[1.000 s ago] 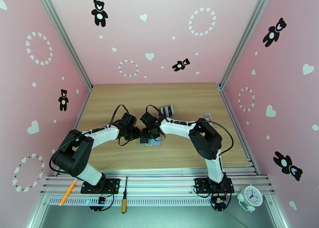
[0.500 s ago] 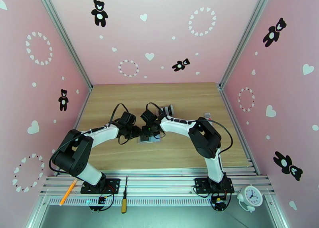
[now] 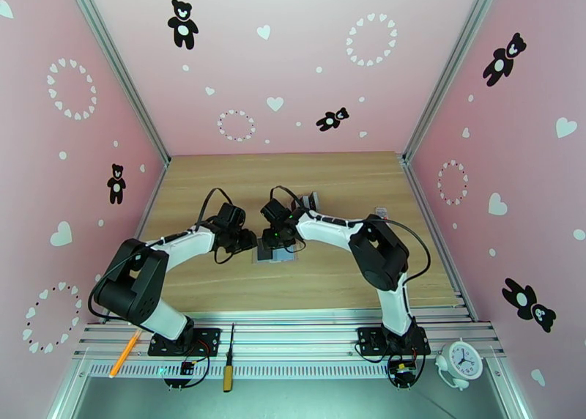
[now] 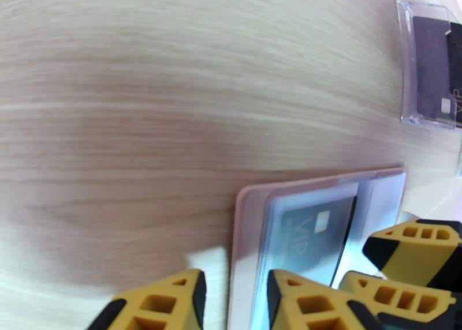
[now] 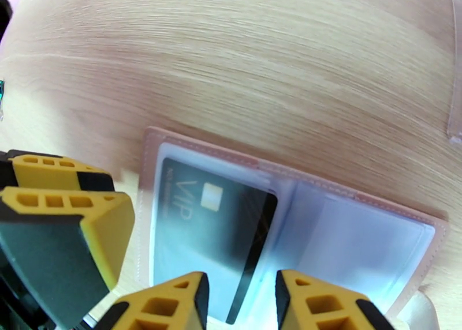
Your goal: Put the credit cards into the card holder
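Black card (image 5: 213, 227) inside open holder (image 5: 358, 239)

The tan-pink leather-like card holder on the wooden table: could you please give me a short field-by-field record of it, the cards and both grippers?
card holder: tan-pink leather-like booklet, open flat on the light wooden table
dark VIP card: in one clear sleeve, a black strip bare beside the fold, near end between the jaws of the right gripper
right gripper: jaws apart, grip unclear
left gripper: jaws apart, astride the holder's edge
clear plastic rack: holds dark cards, apart from the holder
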